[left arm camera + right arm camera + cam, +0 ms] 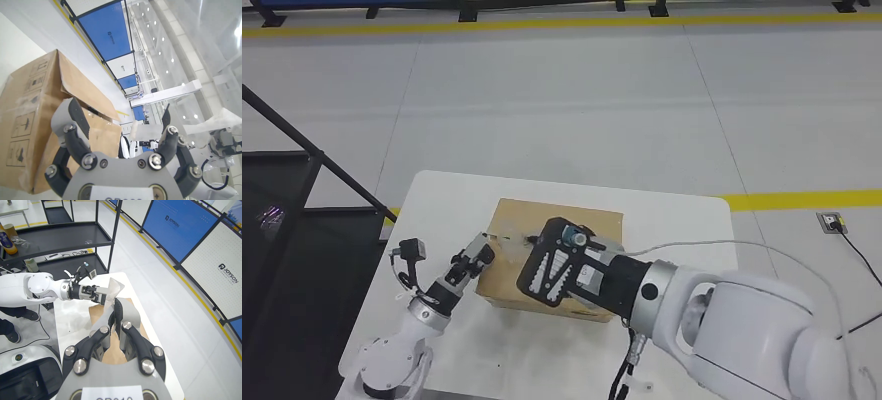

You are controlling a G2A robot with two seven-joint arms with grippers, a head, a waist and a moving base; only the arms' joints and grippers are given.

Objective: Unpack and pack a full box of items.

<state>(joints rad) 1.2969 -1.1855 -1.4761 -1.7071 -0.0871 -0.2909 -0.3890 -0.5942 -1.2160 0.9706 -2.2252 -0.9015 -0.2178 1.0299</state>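
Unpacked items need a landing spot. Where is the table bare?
Bare: the strip between the box and the table's far edge, and the far right corner. Crowded: left arm beside the box, right arm with plastic bag over it.

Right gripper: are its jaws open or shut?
Shut: the jaws of the right gripper pinch a translucent plastic sheet above the cardboard box.
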